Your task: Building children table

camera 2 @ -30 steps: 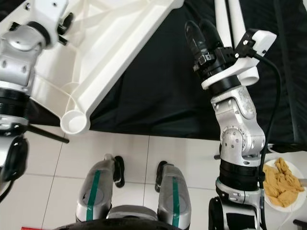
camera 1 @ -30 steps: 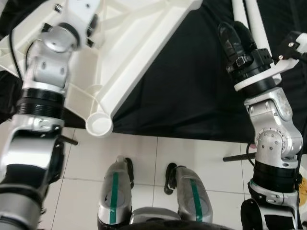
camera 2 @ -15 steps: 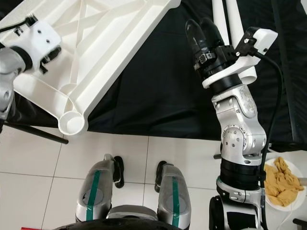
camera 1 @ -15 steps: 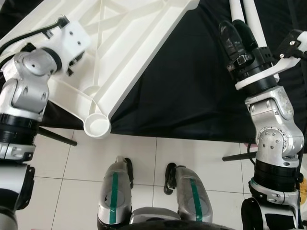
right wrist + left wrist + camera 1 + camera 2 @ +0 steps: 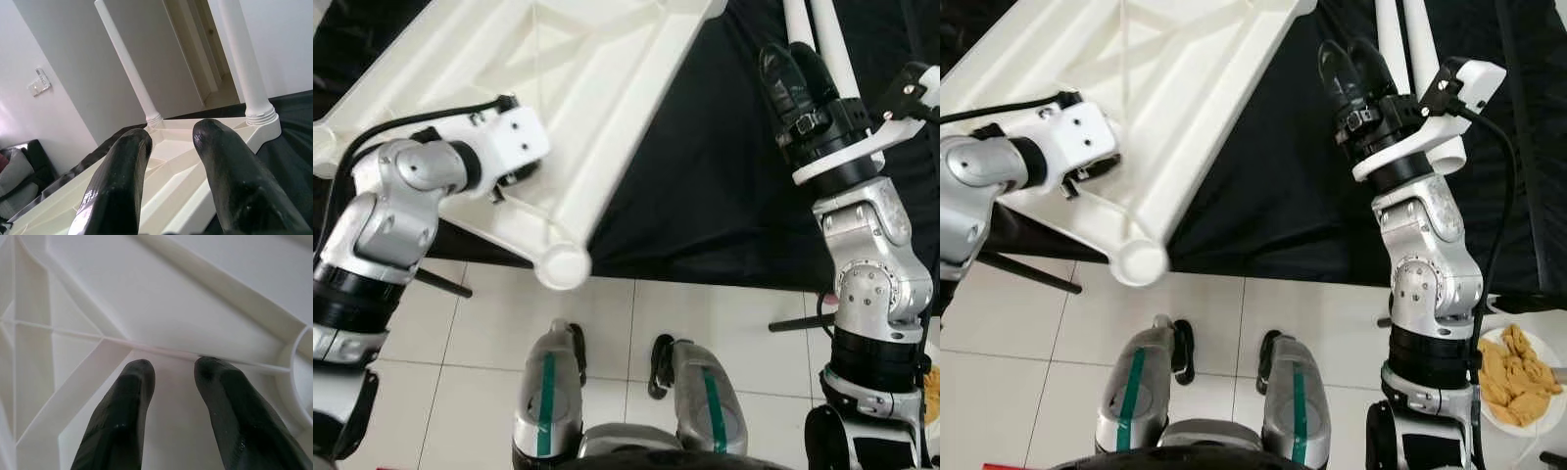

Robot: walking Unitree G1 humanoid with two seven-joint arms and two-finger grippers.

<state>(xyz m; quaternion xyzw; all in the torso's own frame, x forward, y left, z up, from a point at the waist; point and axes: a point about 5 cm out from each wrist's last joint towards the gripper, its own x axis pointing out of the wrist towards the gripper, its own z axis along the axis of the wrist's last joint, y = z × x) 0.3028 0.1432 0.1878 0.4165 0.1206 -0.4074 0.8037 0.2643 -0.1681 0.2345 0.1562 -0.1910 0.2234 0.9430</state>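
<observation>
The white plastic tabletop [image 5: 578, 88] lies upside down, its ribbed underside facing up, on a black cloth [image 5: 705, 186] that covers the surface in front of the robot. One corner hangs past the cloth's edge over the white tiled floor [image 5: 489, 333], and that corner ends in a round empty leg socket [image 5: 564, 265].

On the left, the left gripper [image 5: 171, 377] reaches in over the underside near that socket corner. In the left wrist view its two black fingers [image 5: 122, 406] stand a little apart, with the tips against or just above a thin rib; they grip nothing. The curved wall of the socket shows just beside them.

Below, in the middle, the robot's own silver legs with green stripes [image 5: 548, 392] stand on the tiles.

On the right, the right gripper [image 5: 795, 70] is raised above the black cloth, well apart from the left one. Its jaws are spread and empty, pointing toward the far corner of the tabletop. Two white table legs [image 5: 244, 63] already stand upright there; the nearer one sits in its ribbed collar at the corner, the other is further along the edge.

At the far right a plate [image 5: 1518, 377] of yellowish food sits on the floor beside the robot's right arm.
</observation>
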